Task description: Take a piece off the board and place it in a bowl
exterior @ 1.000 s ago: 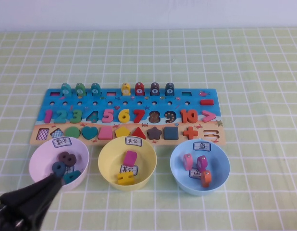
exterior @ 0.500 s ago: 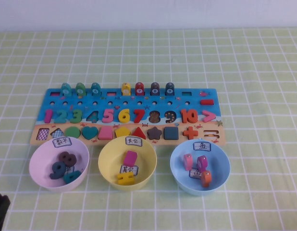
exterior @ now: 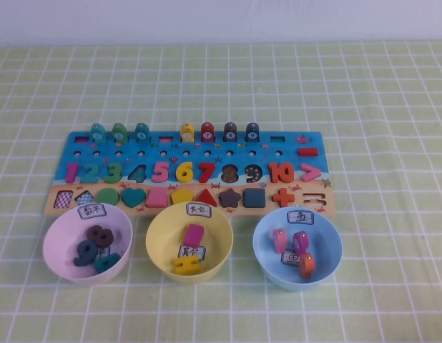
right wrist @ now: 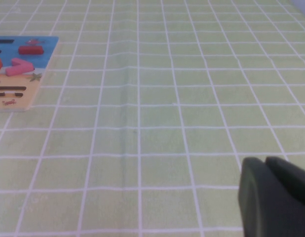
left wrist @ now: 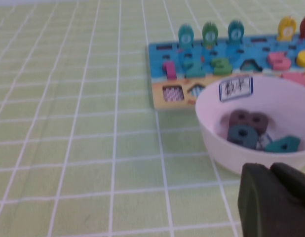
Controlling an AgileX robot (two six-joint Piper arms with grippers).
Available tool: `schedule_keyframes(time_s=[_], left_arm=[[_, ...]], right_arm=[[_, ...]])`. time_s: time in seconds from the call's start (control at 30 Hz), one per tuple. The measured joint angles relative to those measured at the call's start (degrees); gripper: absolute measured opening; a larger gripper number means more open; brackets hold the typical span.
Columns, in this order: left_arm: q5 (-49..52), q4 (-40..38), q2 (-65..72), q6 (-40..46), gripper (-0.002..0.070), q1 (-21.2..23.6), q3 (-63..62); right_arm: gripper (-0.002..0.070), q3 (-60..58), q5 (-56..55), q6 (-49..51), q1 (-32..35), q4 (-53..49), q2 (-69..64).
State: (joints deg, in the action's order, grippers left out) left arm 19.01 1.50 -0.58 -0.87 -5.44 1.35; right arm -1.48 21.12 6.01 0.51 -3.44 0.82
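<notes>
The magenta-purple piece lies inside the light blue bowl, beside a pink block and an orange block. The blue board lies behind the three bowls; it also shows in the left wrist view and in the right wrist view. Neither arm shows in the high view. My left gripper is shut and empty, low over the cloth to the near left of the lilac bowl. My right gripper is shut and empty over bare cloth, well to the right of the board.
The lilac bowl holds dark number pieces. The yellow bowl holds a pink block and a yellow piece. Several pegs stand along the board's far edge. Green checked cloth covers the table.
My left arm has pulled back from the front of the lilac bowl toward the near left corner and left the high view. The bowls and pieces have not moved.
</notes>
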Motion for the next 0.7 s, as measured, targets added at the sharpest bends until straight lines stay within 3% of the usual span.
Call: schedule_keyframes(time_s=[0.7], left_arm=[[2.1, 0.0, 0.0, 0.1, -0.0002, 0.3, 0.1]], right_arm=[[-0.0017, 0.0, 0.0, 0.0, 0.0, 0.0, 0.0]])
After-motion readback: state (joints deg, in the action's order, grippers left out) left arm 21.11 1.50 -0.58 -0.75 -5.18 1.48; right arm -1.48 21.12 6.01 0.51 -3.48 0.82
